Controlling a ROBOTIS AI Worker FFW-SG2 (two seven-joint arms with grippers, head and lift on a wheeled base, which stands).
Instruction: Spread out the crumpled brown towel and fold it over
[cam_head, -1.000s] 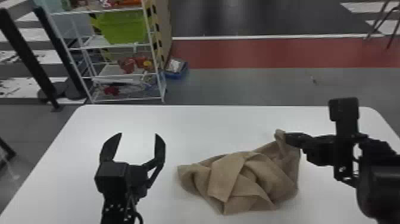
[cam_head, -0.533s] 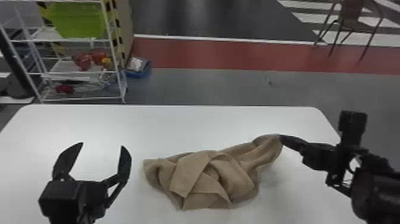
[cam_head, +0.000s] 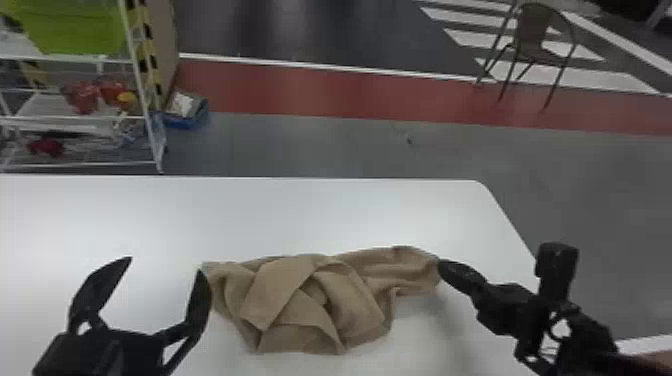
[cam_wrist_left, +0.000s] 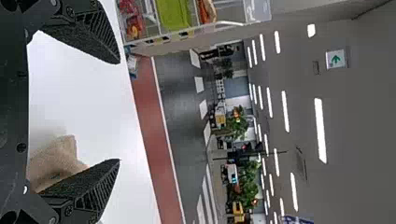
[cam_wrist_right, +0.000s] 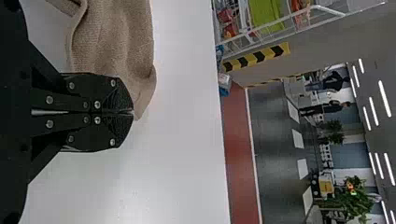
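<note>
Claw, right (cam_head: 441, 265): fingers pressed together, pinching the far right end of your towel. Claw, left (cam_head: 165, 265): fingers spread wide, nothing between them, one finger just beside the towel's left edge.

Desk (cam_head: 300, 215), one, white: carries the towel near its front, toward the right corner. Your head view has swung to the right, so the desk's right edge now sits farther left in it.

Towel (cam_head: 295, 295), one, brown: lying between your two claws, its middle still crumpled in crossed folds. Changed: the pinched end, bunched up close to the body a second ago, is now drawn out to the right as a narrow tongue; the left claw has also come nearer the cloth. For your task, that reads as spreading under way, first pull made, folding some way off.

Corner flap (cam_head: 280, 287), one: lying over the heap. Judgement: have the left claw take the left edge before you pull further, or the whole bundle may simply slide right without opening.
</note>
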